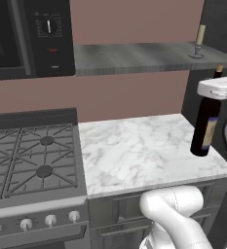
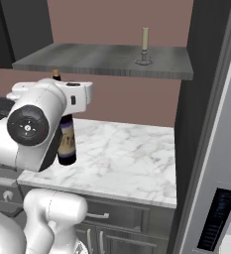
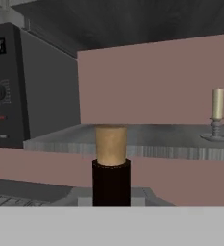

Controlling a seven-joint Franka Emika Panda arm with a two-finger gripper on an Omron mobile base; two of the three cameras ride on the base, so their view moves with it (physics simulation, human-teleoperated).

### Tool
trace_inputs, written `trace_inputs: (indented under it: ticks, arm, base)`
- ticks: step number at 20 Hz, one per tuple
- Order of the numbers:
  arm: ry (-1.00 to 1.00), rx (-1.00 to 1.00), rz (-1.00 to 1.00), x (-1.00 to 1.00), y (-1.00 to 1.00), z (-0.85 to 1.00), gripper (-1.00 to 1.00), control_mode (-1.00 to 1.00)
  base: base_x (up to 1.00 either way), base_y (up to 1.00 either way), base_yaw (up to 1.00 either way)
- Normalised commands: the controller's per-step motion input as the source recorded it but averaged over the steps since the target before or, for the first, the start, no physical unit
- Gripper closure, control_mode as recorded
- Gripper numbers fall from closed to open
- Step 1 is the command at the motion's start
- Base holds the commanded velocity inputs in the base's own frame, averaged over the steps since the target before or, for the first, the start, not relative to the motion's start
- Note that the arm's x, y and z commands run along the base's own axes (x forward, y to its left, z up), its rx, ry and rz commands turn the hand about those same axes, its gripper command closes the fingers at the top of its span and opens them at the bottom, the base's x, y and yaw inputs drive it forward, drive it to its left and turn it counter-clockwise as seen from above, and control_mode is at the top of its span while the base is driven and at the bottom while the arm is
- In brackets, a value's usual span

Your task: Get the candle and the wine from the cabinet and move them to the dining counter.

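Observation:
The wine [image 1: 205,127], a dark bottle with a cream-gold label, hangs upright over the right end of a small marble top [image 1: 134,146] beside the stove. My gripper [image 1: 215,93] is shut on its slim neck, and the cap pokes out above the hand. The neck and cap [image 3: 110,144] rise close in the hand view. Whether the bottle's base touches the marble I cannot tell. The candle [image 1: 199,41] stands in its grey holder at the right end of the cabinet shelf [image 1: 134,57], up behind the bottle; the candle [image 2: 144,45] is apart from my hand. The dining counter is out of view.
A black microwave [image 1: 32,36] with a dial hangs at the shelf's left end. The gas stove [image 1: 32,155] adjoins the marble top on the left. A dark tall panel [image 2: 206,99] and a grey appliance front [image 2: 226,188] close off the right side.

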Motion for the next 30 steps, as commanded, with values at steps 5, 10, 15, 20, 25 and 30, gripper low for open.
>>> trace_inputs:
  ticks: [5, 10, 15, 20, 25, 30]
  arm:
    - [0.05, 0.00, 0.00, 0.00, 0.00, -0.06, 1.00, -1.00]
    - [0.00, 0.00, 0.00, 0.01, 0.00, -0.05, 1.00, -1.00]
    - [0.00, 0.00, 0.00, 0.00, 0.00, 0.00, 1.00, -1.00]
    - [0.00, 0.00, 0.00, 0.02, 0.02, 0.00, 1.00, -1.00]
    - [0.00, -0.02, 0.00, 0.03, 0.14, 0.00, 1.00, -1.00]
    - [0.02, -0.05, 0.00, 0.04, 0.23, 0.00, 1.00, -1.00]
  base:
    - [0.00, 0.00, 0.00]
    - [0.00, 0.00, 0.00]
    - [0.00, 0.00, 0.00]
    - [0.00, 0.00, 0.00]
    - [0.00, 0.00, 0.00]
    - [0.00, 0.00, 0.00]
